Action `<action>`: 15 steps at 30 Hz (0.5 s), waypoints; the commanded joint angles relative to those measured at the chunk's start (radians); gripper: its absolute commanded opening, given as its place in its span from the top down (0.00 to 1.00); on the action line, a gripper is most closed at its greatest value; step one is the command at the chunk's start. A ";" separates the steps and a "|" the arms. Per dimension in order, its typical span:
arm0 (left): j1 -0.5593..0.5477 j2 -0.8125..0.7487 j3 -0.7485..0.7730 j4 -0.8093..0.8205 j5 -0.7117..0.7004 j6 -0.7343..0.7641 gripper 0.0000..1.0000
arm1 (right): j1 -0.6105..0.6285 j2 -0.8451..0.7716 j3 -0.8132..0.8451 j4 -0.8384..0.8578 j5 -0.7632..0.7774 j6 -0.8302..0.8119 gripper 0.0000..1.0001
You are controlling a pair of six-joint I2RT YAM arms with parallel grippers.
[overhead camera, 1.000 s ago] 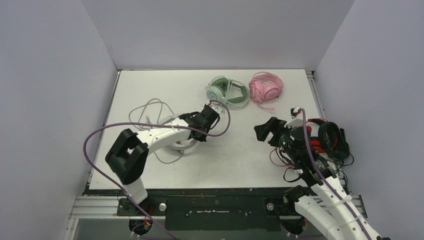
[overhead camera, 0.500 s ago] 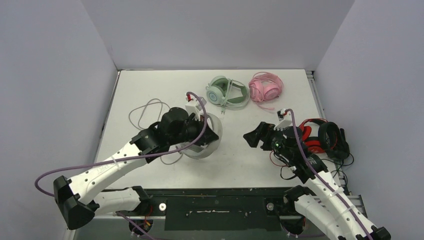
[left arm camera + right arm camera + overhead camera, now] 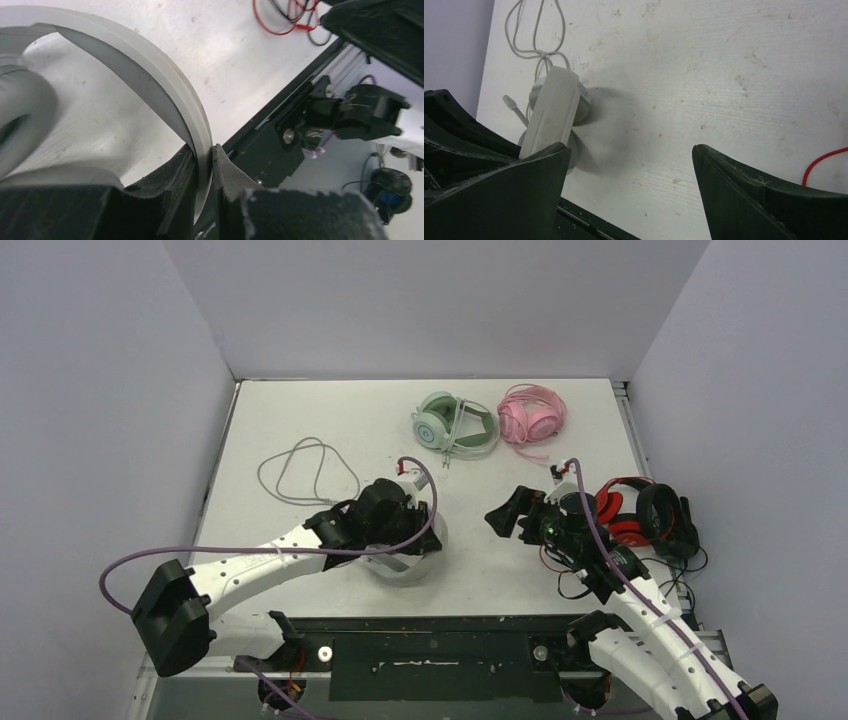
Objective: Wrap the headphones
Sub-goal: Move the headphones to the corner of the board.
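Two grippers share this step. Our left gripper [image 3: 206, 159] is closed narrowly on the headband of the pale grey-white headset [image 3: 404, 566], and the cups sit just under its fingers. We cannot tell whether they touch the table [image 3: 300, 420]. Our right gripper [image 3: 630, 150] stands wide and holds nothing; the headset is ahead of it, a little to its left. The grey cable [image 3: 300, 470] lies in loose loops beyond the left gripper, on its left side.

To wrap well, we think the left grip must be firm and level, so that the headset does not swing. The right jaws should take the cable near the cup, so that it winds without slack.

The left arm reaches long and low, with the wrist bent down. The right arm is folded, its wrist turned toward the left gripper. The mint green headset [image 3: 455, 425] and the pink headset [image 3: 532, 413] rest side by side, well beyond both grippers.
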 commanded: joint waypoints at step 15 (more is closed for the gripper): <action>0.053 -0.084 0.096 -0.104 -0.232 0.150 0.15 | 0.231 0.186 0.019 -0.127 0.237 0.116 0.09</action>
